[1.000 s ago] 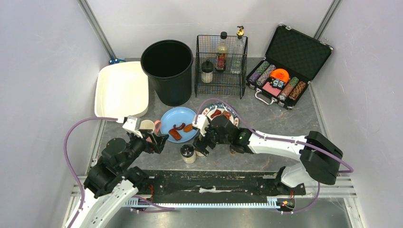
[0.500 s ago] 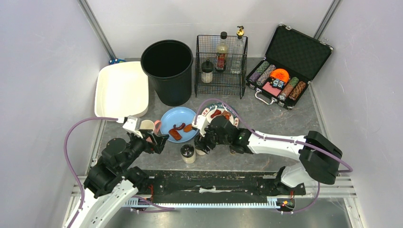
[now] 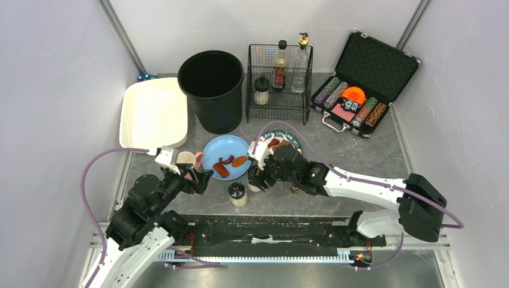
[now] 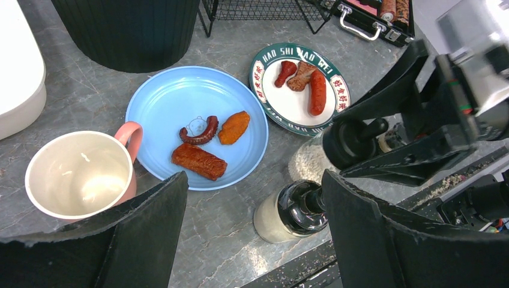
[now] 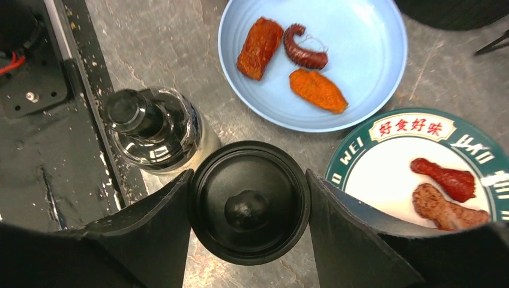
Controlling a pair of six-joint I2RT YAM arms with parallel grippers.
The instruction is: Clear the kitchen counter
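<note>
Lower centre of the top view, right gripper: half closed, both fingers pressed to the rim of a jar's black lid; the jar is off the surface
Lower left of the top view, left gripper: jaws spread wide, holding nothing, poised above the mug
Counter: grey stone-look top filling the middle of the top view, still carrying every item but the held jar
Grip risk: the hold looks to be on the lid alone; if the lid is loose, the glass body with its pale grains could drop away on the lift and spill; lid tightness cannot be judged
Second jar: just beside the held jar, upper left in the right wrist view, with the black rail close behind it; a sideways move of the near finger could tip it off the counter's edge
Green-rimmed plate: close on the right of that view, sausages on it; a low carry in that direction could clip its rim
Blue plate: between the two grippers, three loose food pieces; a sweep across it would scatter them
Arm clearance: the two grippers stand near each other across the second jar; a move by either toward the middle risks contact
Basket: top centre, already holding bottles; judged the likely place for the jar, with little free room inside
</note>
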